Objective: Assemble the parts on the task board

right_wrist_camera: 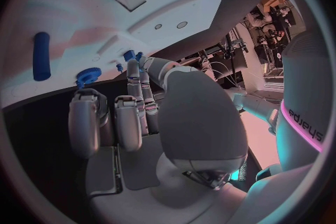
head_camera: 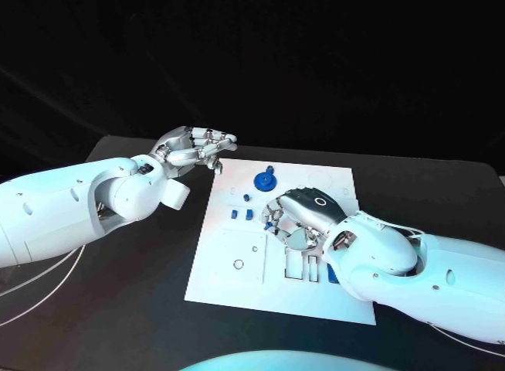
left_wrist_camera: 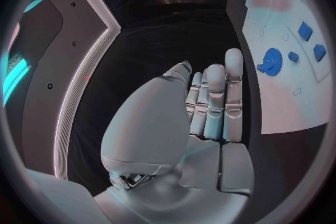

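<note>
The white task board [head_camera: 242,286] lies mid-table. A blue gear [head_camera: 265,182] stands near its far edge, with small blue parts [head_camera: 239,214] closer in. My right hand [head_camera: 303,212] is low over the board's middle. Its thumb and fingers meet on a small blue part [right_wrist_camera: 129,55], with the other fingers curled. A blue cylinder [right_wrist_camera: 42,56] lies on the board beside it. My left hand [head_camera: 194,147] hovers off the board's far left corner, holding nothing, its fingers side by side [left_wrist_camera: 213,101]. The left wrist view also has the gear [left_wrist_camera: 269,60] and blue blocks [left_wrist_camera: 305,31].
The board has empty slots and holes [head_camera: 303,267] near its front right. Black table [head_camera: 130,309] surrounds the board. My right forearm [head_camera: 431,270] crosses the board's right edge.
</note>
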